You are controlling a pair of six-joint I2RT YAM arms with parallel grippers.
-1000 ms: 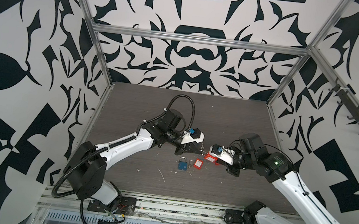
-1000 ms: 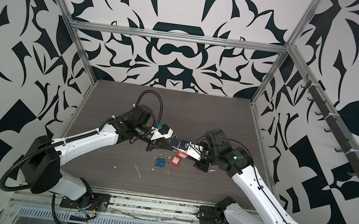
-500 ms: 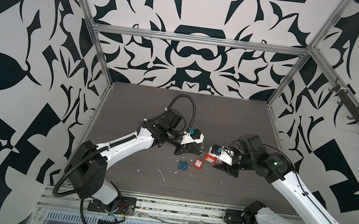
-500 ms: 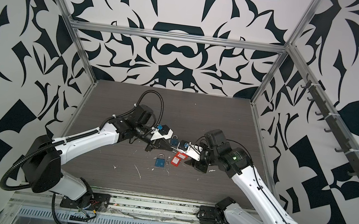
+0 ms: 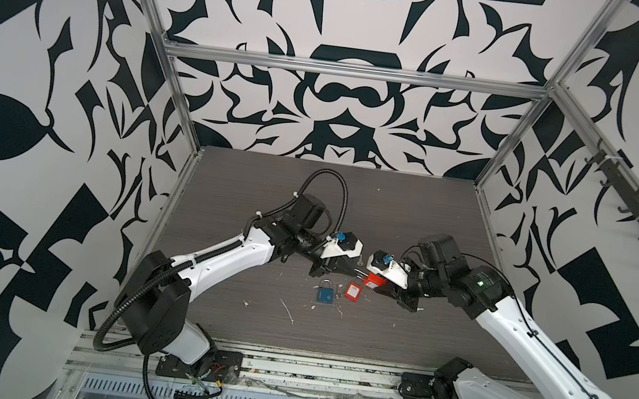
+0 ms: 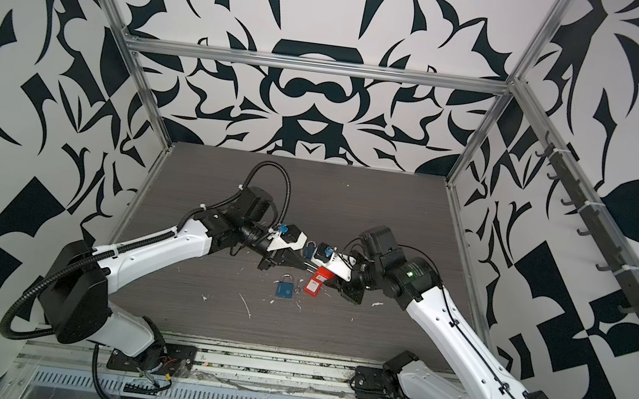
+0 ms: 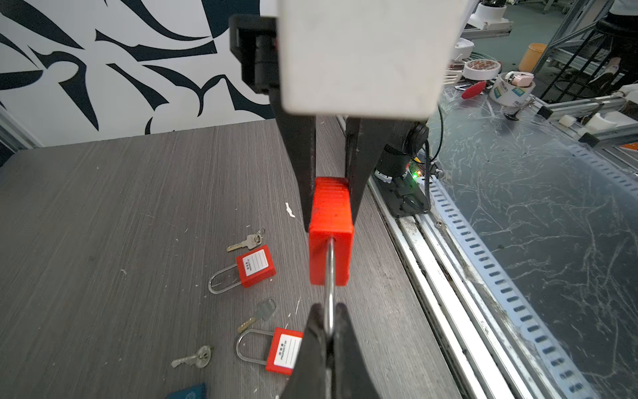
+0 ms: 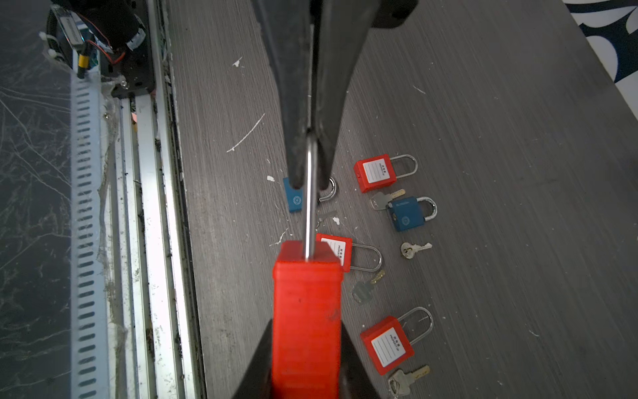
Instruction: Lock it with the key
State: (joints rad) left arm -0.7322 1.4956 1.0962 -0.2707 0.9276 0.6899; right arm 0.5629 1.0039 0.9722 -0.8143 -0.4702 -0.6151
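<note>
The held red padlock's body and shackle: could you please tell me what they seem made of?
Body: probably moulded plastic, matte red, judging by the ribbed ridges and dull sheen. Shackle: apparently steel, polished, given its bright silvery reflections.

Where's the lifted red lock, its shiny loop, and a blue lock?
red lock (image 7: 330, 238): left wrist view, plastic body.
shiny loop (image 7: 330, 279): left wrist view, bare bar.
blue lock (image 8: 405, 216): right wrist view, body front.
</note>
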